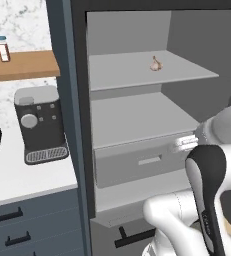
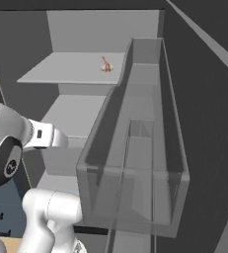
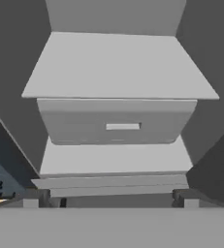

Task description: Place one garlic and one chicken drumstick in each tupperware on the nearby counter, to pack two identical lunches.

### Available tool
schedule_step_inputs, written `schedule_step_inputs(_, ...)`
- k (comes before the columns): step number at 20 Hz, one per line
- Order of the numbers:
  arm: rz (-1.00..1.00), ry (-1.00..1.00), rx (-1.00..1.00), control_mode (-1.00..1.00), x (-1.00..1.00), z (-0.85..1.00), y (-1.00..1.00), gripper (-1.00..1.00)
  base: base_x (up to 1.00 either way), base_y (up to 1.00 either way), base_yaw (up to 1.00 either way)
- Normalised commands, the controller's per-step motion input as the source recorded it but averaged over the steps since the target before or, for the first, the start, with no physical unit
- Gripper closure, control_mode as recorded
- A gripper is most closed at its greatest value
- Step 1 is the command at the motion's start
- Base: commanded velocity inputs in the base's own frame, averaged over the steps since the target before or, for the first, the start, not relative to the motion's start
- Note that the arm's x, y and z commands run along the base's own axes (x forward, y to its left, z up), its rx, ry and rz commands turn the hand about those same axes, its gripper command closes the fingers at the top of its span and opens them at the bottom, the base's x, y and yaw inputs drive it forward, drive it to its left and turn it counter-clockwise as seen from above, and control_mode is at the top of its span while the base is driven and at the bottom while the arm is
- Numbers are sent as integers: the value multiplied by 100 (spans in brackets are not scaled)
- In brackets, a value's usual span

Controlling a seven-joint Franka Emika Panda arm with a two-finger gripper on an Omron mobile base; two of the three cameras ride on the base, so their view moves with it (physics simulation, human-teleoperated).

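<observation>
One garlic lies alone on the upper grey shelf of an open fridge, also seen as a small tan bulb in the right base view. My gripper faces the fridge interior at drawer height, well below the garlic. Its fingertips stand far apart at the bottom of the hand view with nothing between them. The chicken drumstick and the tupperware are out of view. A white counter runs to the left of the fridge.
A grey fridge drawer with a slot handle sits under the middle shelf. Clear door bins jut out on the right. A coffee machine stands on the counter, below a jar on a wooden shelf.
</observation>
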Motion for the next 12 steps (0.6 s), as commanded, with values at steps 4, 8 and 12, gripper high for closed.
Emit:
schedule_step_inputs(4,0,-39,0,-100,6,61,-2,-100,0,0,0)
schedule_step_inputs(8,-4,-20,3,-100,0,74,0,-100,0,0,0)
schedule_step_inputs(12,-5,-9,2,-100,0,89,0,-100,0,0,0)
